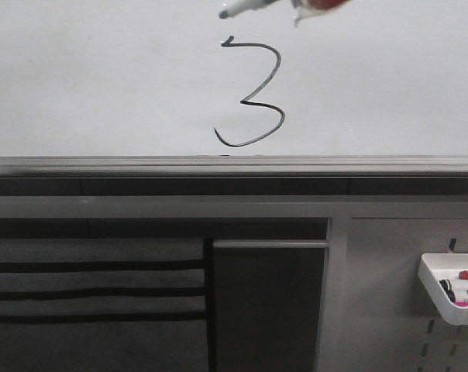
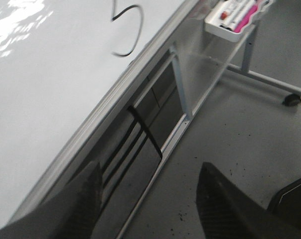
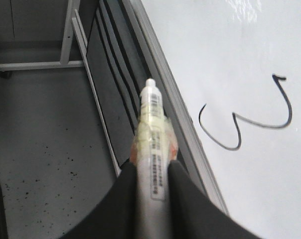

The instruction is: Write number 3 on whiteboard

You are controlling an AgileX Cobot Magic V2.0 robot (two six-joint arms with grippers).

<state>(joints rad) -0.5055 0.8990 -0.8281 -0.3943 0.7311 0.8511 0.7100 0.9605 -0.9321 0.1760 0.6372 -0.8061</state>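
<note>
One 3 (image 1: 252,93) stands complete on the whiteboard (image 1: 102,85), low and near the middle, its hooked tail ending just above the grey ledge (image 1: 234,165). The right pincer (image 3: 151,164) is clamped on a marker (image 3: 153,129); in the front view the marker's dark tip (image 1: 224,13) sits above the digit's starting tick and apart from the line. Whether the tip touches the board cannot be told from these views. The left pincer (image 2: 148,196) is spread wide and holds nothing, pointing down past the board's lower edge toward the floor. The writing looks done, so the step in hand is probably the retreat. To do it well, pull the marker straight away from the surface before any sideways travel, so the tip leaves no stray stroke across the top curve. Keep the grip firm, as the marker is held far back from its tip and could pivot. A tray (image 1: 451,288) of spare markers hangs low on the right.
</note>
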